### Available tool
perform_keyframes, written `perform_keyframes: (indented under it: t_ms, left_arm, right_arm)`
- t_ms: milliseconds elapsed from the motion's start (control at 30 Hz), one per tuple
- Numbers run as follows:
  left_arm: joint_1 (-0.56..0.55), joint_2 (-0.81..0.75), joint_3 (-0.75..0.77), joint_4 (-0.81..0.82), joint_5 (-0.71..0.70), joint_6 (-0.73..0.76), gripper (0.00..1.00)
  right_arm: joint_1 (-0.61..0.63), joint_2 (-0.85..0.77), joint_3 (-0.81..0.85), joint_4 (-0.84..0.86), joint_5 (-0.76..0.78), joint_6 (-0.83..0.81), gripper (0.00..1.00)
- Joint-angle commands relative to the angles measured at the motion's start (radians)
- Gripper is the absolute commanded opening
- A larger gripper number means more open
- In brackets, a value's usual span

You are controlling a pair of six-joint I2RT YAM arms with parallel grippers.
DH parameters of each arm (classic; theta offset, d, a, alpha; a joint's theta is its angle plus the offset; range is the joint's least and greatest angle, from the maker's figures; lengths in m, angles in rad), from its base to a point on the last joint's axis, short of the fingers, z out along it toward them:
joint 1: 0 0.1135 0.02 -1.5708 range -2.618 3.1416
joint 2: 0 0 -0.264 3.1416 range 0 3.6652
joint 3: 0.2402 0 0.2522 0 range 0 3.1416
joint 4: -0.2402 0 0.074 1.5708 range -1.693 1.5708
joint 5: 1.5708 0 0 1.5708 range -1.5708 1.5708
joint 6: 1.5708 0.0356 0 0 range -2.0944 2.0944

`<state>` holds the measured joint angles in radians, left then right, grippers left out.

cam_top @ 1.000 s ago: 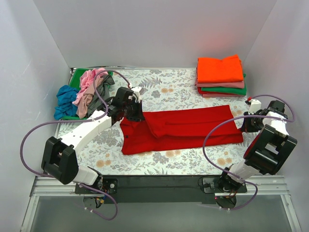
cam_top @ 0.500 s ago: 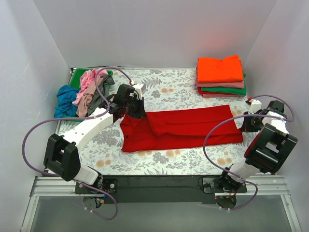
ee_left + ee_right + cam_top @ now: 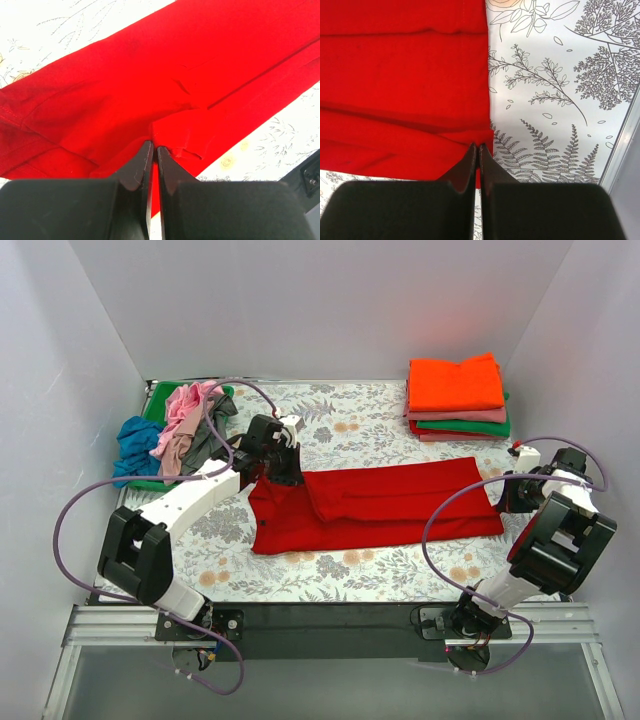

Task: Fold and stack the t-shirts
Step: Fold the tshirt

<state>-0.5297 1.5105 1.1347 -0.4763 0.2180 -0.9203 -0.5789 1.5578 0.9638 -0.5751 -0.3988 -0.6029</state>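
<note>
Pinching opposite edges of the red t-shirt (image 3: 400, 502) — both jaws closed.

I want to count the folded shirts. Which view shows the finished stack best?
The top external view: the folded stack sits whole at the far right, orange on top. Both wrist views show the red t-shirt and the tablecloth, not the stack.

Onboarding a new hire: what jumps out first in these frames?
The big red t-shirt, partly folded, spread across the floral tablecloth, with the left gripper and right gripper shut on its opposite ends. Next, the folded stack at the far right and the crumpled pile far left.
</note>
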Motion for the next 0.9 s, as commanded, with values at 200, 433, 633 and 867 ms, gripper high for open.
perform_keyframes:
  t_ms: [200, 433, 633, 867]
  left_arm:
    - [0.028, 0.023, 0.033, 0.039, -0.012, 0.02, 0.0]
    - [0.036, 0.073, 0.048, 0.054, -0.002, 0.018, 0.0]
    - [0.045, 0.099, 0.057, 0.068, 0.009, 0.015, 0.0]
    - [0.05, 0.137, 0.074, 0.073, 0.017, 0.018, 0.0]
  right_arm:
    - [0.021, 0.041, 0.046, 0.047, -0.04, 0.071, 0.25]
    - [0.025, 0.013, 0.047, 0.152, -0.087, 0.179, 0.48]
    - [0.027, -0.004, 0.059, 0.158, -0.132, 0.196, 0.48]
    - [0.031, -0.047, 0.018, 0.135, -0.215, 0.169, 0.48]
